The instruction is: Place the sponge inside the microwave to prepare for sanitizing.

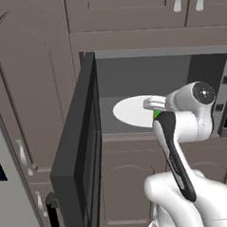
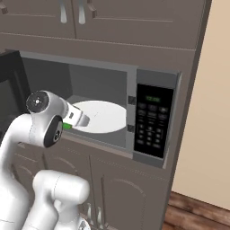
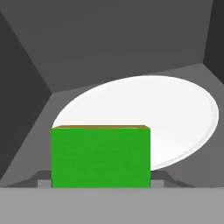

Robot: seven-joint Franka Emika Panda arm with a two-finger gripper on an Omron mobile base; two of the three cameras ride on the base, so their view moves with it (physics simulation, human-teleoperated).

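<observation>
Dark grey door [image 1: 82,150] of the microwave [image 2: 155,119] stands swung wide at the left, its edge toward the base, leaving the whole cavity mouth open. Inside, the white turntable plate [image 3: 175,113] lies flat with bare grey floor around its rim and clear height up to the ceiling.

Much of the sponge [image 3: 100,156] is hidden in both base views; only a green sliver shows beside the wrist. Its lower part is cut off in the hand view, and the fingertips are barely visible at its sides.

Reaching forward with the forearm roughly level, the arm puts the gripper [image 1: 154,104] at the cavity's front edge. Its jaws grip the sponge, which sits over the plate's near rim.
</observation>
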